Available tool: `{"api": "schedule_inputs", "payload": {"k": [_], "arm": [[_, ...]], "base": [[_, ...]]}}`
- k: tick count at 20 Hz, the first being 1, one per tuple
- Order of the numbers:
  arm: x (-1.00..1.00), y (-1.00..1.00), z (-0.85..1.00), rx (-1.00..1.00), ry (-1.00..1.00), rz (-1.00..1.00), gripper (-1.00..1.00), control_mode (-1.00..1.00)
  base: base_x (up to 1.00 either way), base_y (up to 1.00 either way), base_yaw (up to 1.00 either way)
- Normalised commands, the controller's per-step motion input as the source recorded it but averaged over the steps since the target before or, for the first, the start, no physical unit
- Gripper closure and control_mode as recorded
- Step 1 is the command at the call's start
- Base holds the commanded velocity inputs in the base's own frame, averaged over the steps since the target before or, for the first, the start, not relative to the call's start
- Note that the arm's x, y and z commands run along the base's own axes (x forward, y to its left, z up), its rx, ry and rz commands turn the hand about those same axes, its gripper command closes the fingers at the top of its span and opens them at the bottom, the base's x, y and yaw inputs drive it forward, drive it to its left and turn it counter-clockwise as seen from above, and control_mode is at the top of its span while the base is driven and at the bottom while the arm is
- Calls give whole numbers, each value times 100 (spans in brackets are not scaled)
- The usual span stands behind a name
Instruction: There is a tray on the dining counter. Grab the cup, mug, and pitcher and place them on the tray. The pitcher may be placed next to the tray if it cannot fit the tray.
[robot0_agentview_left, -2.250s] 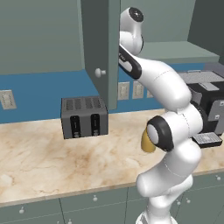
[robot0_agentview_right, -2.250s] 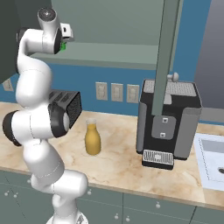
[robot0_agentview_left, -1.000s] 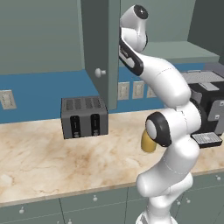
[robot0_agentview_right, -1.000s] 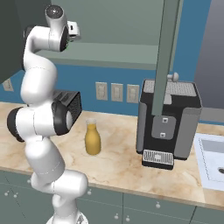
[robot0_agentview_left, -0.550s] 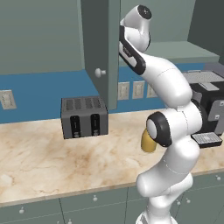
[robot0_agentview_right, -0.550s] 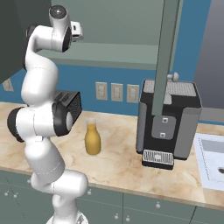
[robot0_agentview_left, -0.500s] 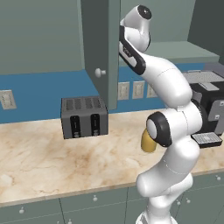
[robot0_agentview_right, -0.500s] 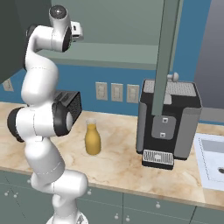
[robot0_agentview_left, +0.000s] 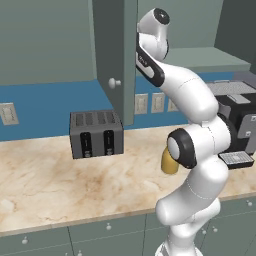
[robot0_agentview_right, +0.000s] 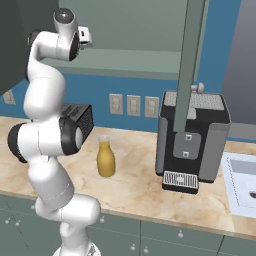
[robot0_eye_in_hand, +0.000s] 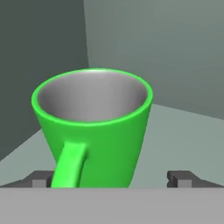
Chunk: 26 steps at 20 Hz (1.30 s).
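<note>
1 change for you: arm has reached up into the open cabinet; tool (robot0_eye_in_hand: 113, 178) spread wide around the mug (robot0_eye_in_hand: 94, 127) on its shelf. Close next. Pitcher (robot0_agentview_right: 105, 158) waits on worktop (robot0_agentview_right: 135, 185).

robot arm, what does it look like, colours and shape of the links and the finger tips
The arm is glossy white, built of rounded, tube-like links joined by dark grey to black bands and round dark joint caps. No loose cables can be made out, but small light markings show on the dark band of the upper link. In the hand view the gripper shows two small dark grey, blocky finger tips.
</note>
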Motion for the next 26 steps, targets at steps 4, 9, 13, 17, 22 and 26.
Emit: {"api": "schedule_inputs", "payload": {"k": [4, 9, 13, 17, 22, 26], "arm": [[13, 23, 0, 0, 0, 0, -100, -100], [19, 1, 0, 0, 0, 0, -100, -100], [16, 0, 0, 0, 0, 0, 100, -100], [10, 0, 0, 0, 0, 0, 100, -100], [0, 0, 0, 0, 0, 0, 100, -100], [0, 0, 0, 0, 0, 0, 100, -100]], "base": [[0, 0, 0], [0, 0, 0], [0, 0, 0], [0, 0, 0], [0, 0, 0], [0, 0, 0]]}}
